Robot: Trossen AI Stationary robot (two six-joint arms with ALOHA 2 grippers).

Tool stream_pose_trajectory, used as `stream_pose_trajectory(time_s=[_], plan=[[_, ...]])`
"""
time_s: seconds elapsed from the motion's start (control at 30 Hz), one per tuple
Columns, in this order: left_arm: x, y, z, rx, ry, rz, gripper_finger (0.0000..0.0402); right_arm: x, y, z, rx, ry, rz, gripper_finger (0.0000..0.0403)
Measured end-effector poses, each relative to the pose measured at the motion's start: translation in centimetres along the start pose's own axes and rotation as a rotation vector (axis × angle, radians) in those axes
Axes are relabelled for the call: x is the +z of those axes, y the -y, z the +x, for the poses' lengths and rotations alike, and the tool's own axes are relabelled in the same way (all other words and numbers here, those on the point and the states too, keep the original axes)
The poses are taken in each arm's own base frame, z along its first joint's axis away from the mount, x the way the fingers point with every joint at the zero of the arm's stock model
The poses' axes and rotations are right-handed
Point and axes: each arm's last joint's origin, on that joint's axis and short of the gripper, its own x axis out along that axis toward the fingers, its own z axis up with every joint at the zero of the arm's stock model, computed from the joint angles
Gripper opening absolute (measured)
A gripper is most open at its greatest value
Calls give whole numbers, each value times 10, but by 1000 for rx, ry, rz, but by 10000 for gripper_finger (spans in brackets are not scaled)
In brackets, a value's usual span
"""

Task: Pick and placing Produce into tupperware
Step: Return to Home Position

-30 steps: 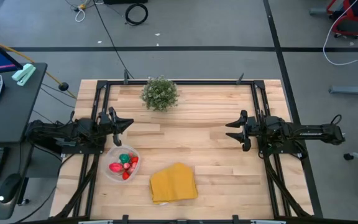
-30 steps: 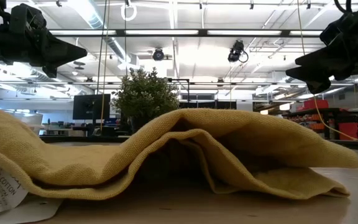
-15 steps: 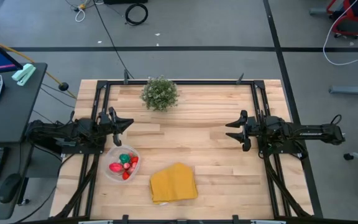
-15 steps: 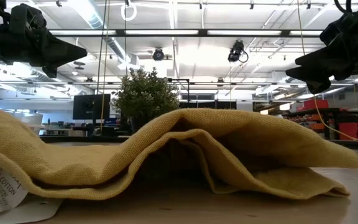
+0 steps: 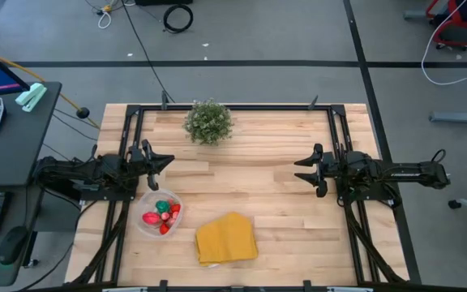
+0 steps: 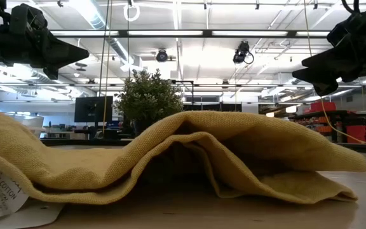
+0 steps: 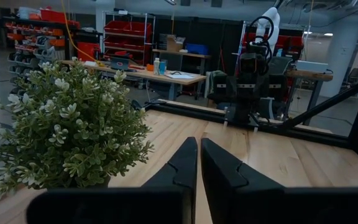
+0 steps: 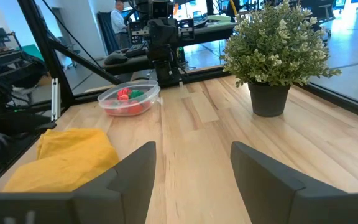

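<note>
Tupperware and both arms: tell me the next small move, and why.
Probably no further pick; simply park the arms at rest. The produce lies inside the tupperware, and none shows loose on the table. The left gripper, shut and empty, and the right gripper, open and empty, hang at opposite sides of the table, clear of the container.

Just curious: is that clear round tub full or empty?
Partly filled: the tupperware holds a few red and green produce pieces, no lid.

My claw (image 8: 192, 150), fingers (image 8: 129, 173) spread apart, faces the tupperware (image 8: 112, 106) holding red and green produce (image 8: 125, 94); yellow cloth (image 8: 73, 149) lies near it, potted plant (image 8: 272, 50) stands well apart.
</note>
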Motion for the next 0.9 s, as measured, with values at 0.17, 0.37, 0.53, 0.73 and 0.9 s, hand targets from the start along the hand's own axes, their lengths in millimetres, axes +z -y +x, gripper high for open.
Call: stream_pose_trajectory(time_s=[0.17, 0.37, 0.53, 0.73, 0.9], plan=[[0, 0, 0, 0, 0, 0, 34, 0, 0, 0, 0, 0, 0, 217], [0, 0, 0, 0, 0, 0, 32, 0, 0, 0, 0, 0, 0, 217], [0, 0, 0, 0, 0, 0, 24, 0, 0, 0, 0, 0, 0, 217], [0, 0, 0, 0, 0, 0, 30, 0, 0, 0, 0, 0, 0, 217], [0, 0, 0, 0, 0, 0, 36, 0, 0, 0, 0, 0, 0, 217]])
